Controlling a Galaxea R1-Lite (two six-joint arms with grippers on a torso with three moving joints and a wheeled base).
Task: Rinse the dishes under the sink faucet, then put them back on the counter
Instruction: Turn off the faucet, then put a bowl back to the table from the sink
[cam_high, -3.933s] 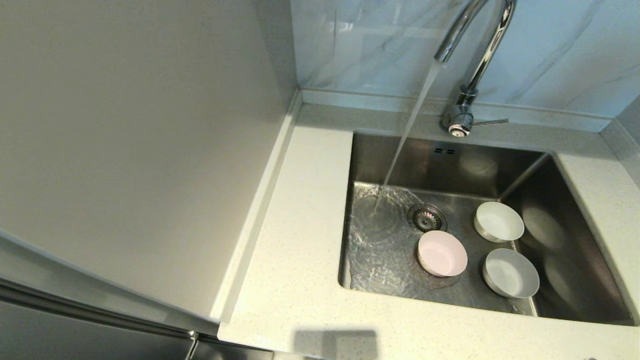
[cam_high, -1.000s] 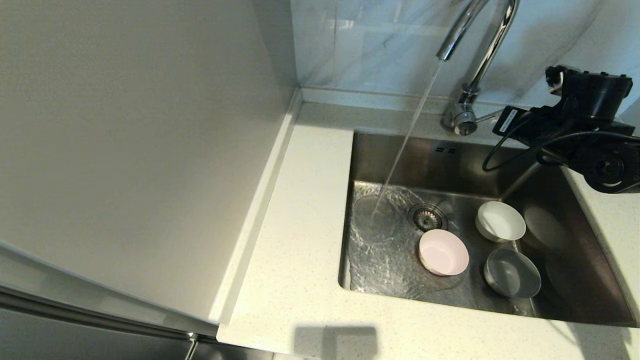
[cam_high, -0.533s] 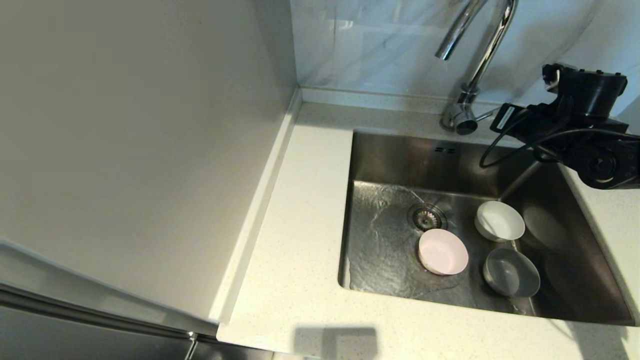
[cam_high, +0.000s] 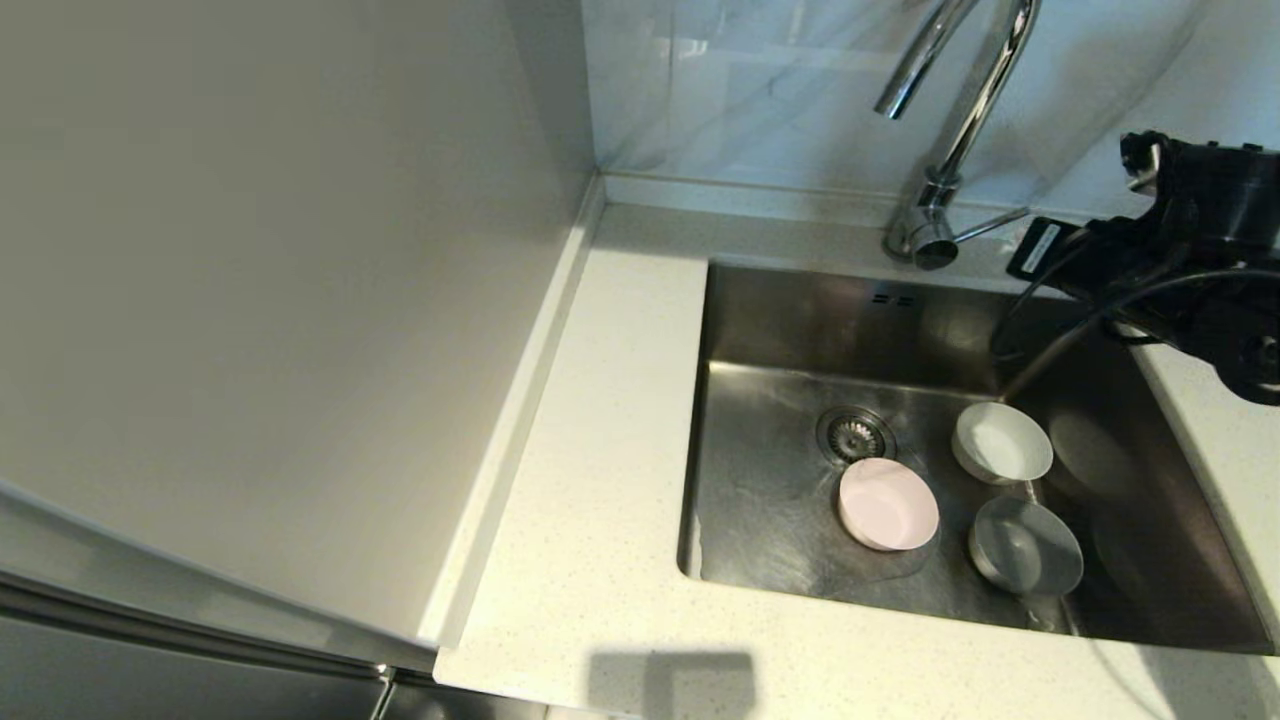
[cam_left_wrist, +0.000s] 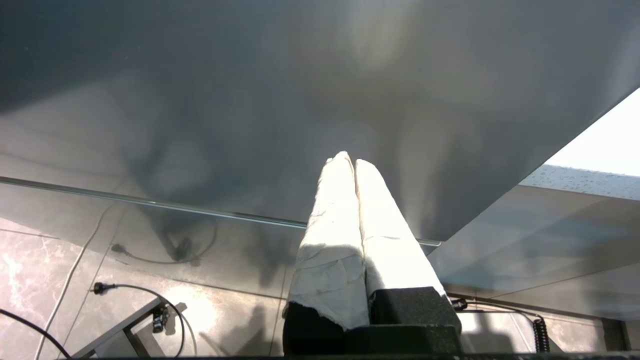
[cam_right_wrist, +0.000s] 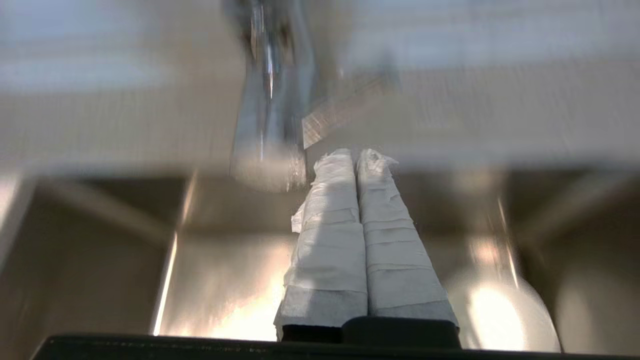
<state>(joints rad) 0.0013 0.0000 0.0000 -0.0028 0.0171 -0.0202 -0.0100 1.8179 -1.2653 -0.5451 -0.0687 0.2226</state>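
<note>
Dishes all down in the sink (cam_high: 790, 330), right of the drain strainer (cam_high: 855, 435). Bench (cam_high: 590, 420), speckled off-white, wrapping the basin on the left and front. Faucet (cam_high: 960, 110) at the back rim, no stream from the spout, side lever (cam_high: 990, 226) angled up toward the right. Right claw (cam_right_wrist: 356, 156) close to the lever, taped fingers pressed together, gripping nothing. Left claw (cam_left_wrist: 350, 161) parked below bench level, fingers together, empty. White bowl (cam_high: 1002, 442) furthest back, grey bowl (cam_high: 1026, 560) just in front of it, pink bowl (cam_high: 888, 504) nearest the strainer.
</note>
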